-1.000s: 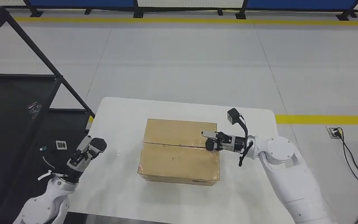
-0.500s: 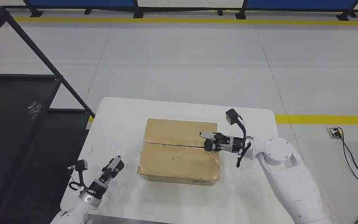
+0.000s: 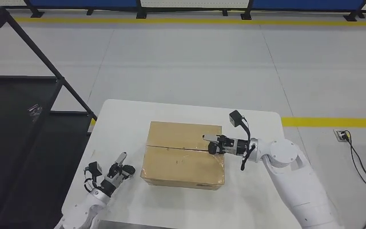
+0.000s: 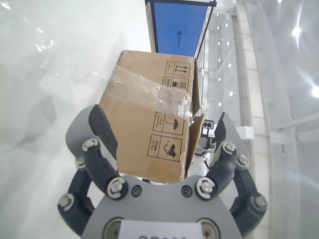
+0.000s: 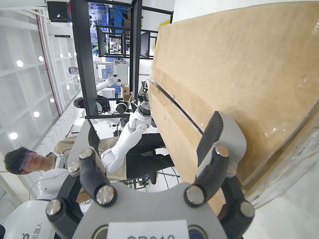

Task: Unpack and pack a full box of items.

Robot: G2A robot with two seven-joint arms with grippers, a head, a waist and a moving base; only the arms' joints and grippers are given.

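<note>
Box (image 3: 183, 154): brown cardboard, sits mid-table (image 3: 126, 117), flaps down; centre seam (image 3: 182, 147) runs across the top, left to right; clear tape (image 4: 149, 90) crosses the end face toward the L arm, wrinkled; one flap edge (image 4: 193, 138) on that end stands slightly proud.

L gripper (image 3: 126, 163): low over the table, just beside the box's near-left corner, apart from it; fingers (image 4: 102, 128) spread wide, nothing between them; pointed at the taped end face.

R gripper (image 3: 209, 143): at the box's R end, over the top edge close to the seam; fingers spread, holding nothing; one finger (image 5: 211, 135) lies along the top panel next to the seam, contact cannot be confirmed; the other is clear of the cardboard.
</note>
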